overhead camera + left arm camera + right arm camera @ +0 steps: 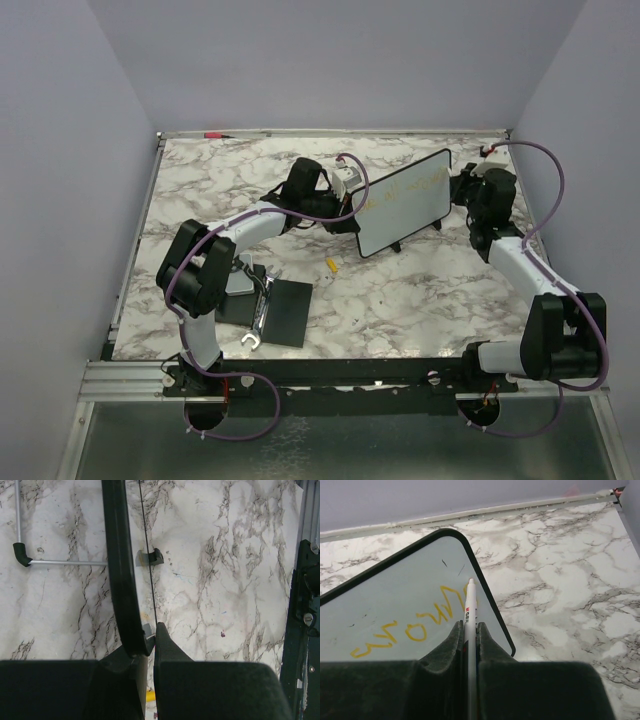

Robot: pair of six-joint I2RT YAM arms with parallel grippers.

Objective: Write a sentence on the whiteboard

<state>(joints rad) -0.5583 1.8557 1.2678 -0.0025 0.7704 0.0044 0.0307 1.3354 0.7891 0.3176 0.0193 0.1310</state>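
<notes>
Both shut: L pincer (152, 639) on whiteboard (410, 215) edge, R pincer (470, 628) on marker (470, 600) at it.

A small rectangular whiteboard (405, 205) with rounded corners and a thin black frame stands on its long edge on the far half of the marble-patterned counter (400, 300), slightly right of centre. It leans back on a small black prop stand (398, 246), with its white face turned towards the near right. Its left end sits nearer the front than its right. The left hand (150, 641) is clamped on the frame at that left end. A single line of thin yellow-orange handwritten lettering (415, 627) crosses the face, ending near a rounded corner. The words are not legible.
</notes>
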